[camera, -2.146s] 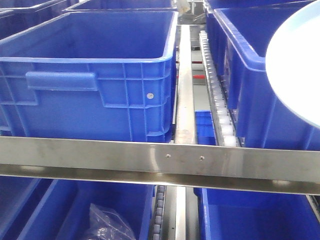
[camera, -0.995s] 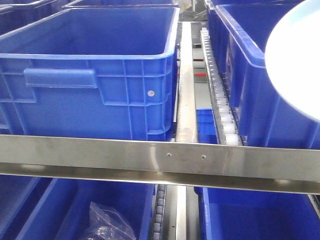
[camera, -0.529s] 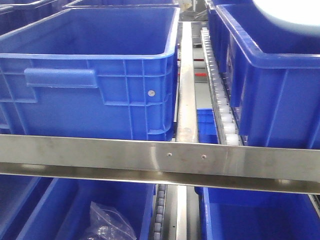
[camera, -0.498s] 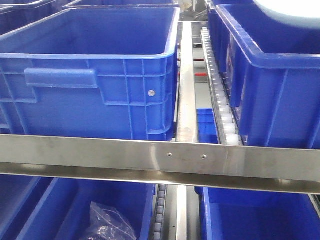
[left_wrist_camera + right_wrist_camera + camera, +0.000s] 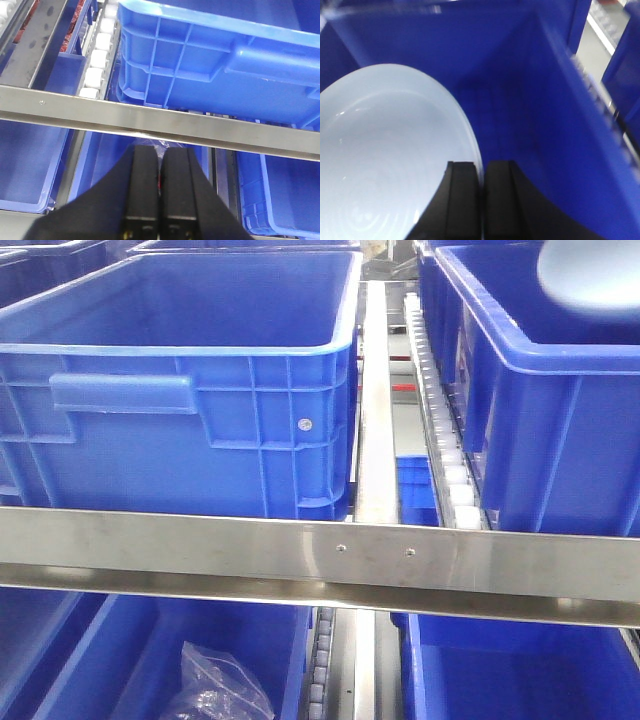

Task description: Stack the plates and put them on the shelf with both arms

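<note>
My right gripper (image 5: pixel 481 200) has its jaws clamped on the plate's (image 5: pixel 385 160) rim, holding it inside a blue crate (image 5: pixel 545 100). Left gripper (image 5: pixel 160 200), jaws together, faces the shelf rail (image 5: pixel 150 122).

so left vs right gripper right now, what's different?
Left gripper is shut on nothing; right gripper pinches a plate rim. Left hangs in front of the shelf rail; right is over a blue crate. Both have black fingers, nearly closed.
</note>
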Robot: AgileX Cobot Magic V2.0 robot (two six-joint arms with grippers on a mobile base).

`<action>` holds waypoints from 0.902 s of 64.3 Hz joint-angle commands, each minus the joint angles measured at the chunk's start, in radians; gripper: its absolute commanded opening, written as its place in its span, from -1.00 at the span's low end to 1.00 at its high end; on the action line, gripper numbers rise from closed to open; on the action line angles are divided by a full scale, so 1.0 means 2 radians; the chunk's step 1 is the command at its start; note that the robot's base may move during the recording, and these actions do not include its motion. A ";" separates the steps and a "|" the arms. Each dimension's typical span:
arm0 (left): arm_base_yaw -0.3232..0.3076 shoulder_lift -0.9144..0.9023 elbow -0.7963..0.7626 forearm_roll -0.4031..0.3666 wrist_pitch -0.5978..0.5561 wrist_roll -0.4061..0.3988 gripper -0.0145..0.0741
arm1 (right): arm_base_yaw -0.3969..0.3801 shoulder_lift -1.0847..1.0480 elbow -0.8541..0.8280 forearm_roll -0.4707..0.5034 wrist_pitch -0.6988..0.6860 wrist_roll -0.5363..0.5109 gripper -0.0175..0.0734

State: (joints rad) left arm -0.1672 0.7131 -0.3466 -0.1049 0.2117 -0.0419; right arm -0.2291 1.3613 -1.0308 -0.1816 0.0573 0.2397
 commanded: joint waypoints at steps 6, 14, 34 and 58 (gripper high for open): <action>-0.003 0.001 -0.015 -0.004 -0.038 -0.003 -0.49 | -0.003 0.025 -0.022 -0.002 -0.081 -0.001 -0.48; -0.003 0.001 -0.015 -0.004 -0.038 -0.003 -0.49 | -0.003 0.041 -0.022 -0.002 -0.100 -0.001 -0.20; -0.003 0.001 -0.015 -0.004 -0.038 -0.003 -0.49 | 0.001 0.005 -0.021 -0.002 -0.084 -0.001 0.70; -0.003 0.001 -0.015 -0.004 -0.038 -0.003 -0.49 | 0.011 -0.252 0.147 -0.002 -0.060 -0.001 -0.30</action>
State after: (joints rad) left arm -0.1672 0.7131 -0.3466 -0.1049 0.2117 -0.0419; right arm -0.2084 0.9948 -0.7911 -0.1816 0.0147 0.2397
